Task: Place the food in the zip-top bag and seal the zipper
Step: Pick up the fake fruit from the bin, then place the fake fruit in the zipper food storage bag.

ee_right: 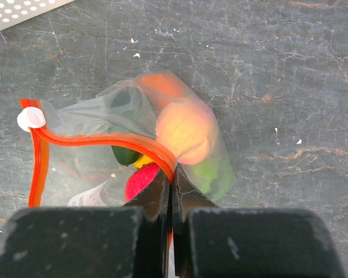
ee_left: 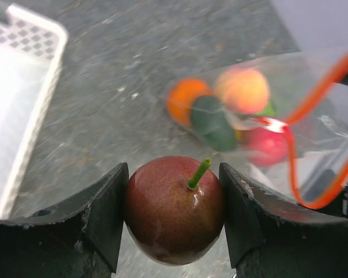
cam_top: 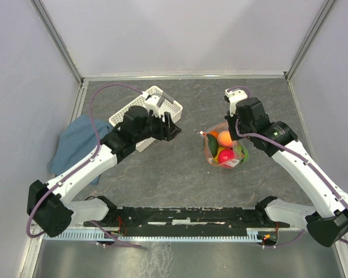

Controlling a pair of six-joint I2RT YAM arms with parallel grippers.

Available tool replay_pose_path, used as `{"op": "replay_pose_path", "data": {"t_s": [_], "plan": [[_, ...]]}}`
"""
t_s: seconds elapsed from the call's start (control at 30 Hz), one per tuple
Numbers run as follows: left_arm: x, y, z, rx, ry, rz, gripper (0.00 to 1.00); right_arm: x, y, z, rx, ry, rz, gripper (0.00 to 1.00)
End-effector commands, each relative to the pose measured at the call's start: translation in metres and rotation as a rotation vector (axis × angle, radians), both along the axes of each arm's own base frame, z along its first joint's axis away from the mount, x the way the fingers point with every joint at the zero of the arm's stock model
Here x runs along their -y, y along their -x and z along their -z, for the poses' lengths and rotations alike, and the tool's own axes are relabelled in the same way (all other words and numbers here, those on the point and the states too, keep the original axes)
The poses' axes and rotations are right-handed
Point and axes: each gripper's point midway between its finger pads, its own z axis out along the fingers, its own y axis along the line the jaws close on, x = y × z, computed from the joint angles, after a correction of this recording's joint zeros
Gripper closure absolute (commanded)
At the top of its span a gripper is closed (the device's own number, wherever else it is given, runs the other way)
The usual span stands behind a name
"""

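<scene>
Left claw tight around glossy brown piece; right claw tight on zipper of flimsy bag

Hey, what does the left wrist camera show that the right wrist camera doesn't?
Only the left wrist view: the left gripper clamped on a brownish-red fruit with a green stem. Only the right wrist view: the right gripper pinching the orange zipper strip. Both: the clear bag holding the peach, red apple and dark green avocado, plus part of the white basket.
</scene>
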Motion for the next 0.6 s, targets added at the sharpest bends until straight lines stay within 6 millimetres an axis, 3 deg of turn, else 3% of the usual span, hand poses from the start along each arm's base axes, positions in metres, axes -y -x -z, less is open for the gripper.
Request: {"op": "replay_pose_path", "data": {"t_s": [0.0,0.23,0.57], "plan": [[0.037,0.016,-0.075,0.215,0.228,0.08,0.65,-0.004,-0.003,-0.02,0.062,-0.06,0.008,0.99],[0.084,0.057,-0.114,0.365,0.333,0.242,0.64,-0.007,-0.002,-0.019,0.047,-0.074,0.002,0.99],[0.135,0.091,-0.115,0.554,0.287,0.392,0.63,-0.011,0.001,-0.024,0.04,-0.093,-0.014,0.99]]}}
